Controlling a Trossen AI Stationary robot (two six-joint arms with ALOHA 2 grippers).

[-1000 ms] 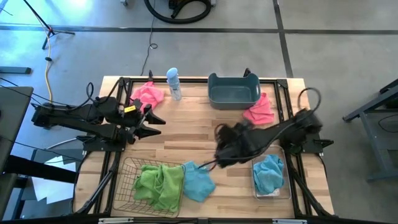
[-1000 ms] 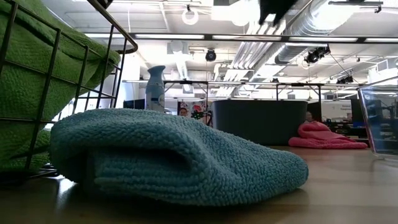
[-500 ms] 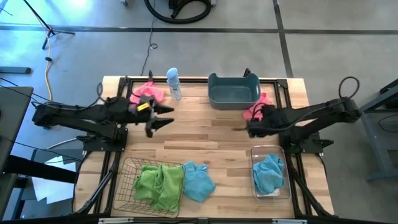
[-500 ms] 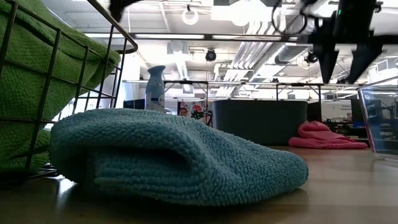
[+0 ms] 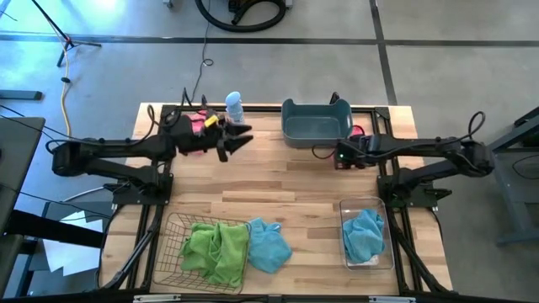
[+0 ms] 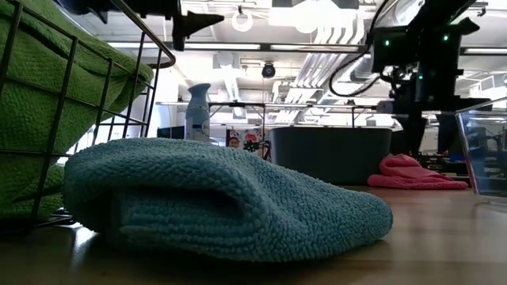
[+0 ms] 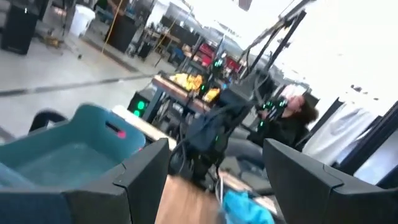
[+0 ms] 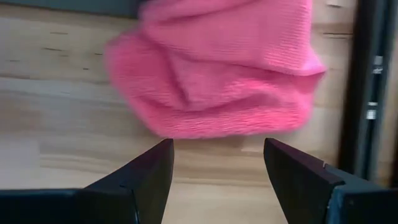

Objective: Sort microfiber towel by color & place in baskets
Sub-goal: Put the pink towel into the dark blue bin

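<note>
My right hand point(image 8: 214, 177) hangs wide open and empty just above the pink towel point(image 8: 214, 68) beside the blue-grey tub point(image 5: 317, 122) on the surface — if I close too high I'll pinch only a fold, and it could slip free mid-lift.

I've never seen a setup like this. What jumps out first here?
Two dark arms reach over a light wooden table: the open right gripper hovers just short of a crumpled pink towel beside the blue-grey plastic tub, and the open left gripper hangs near the small spray bottle. At the near edge, a wire-mesh basket holds a bright green towel.
</note>
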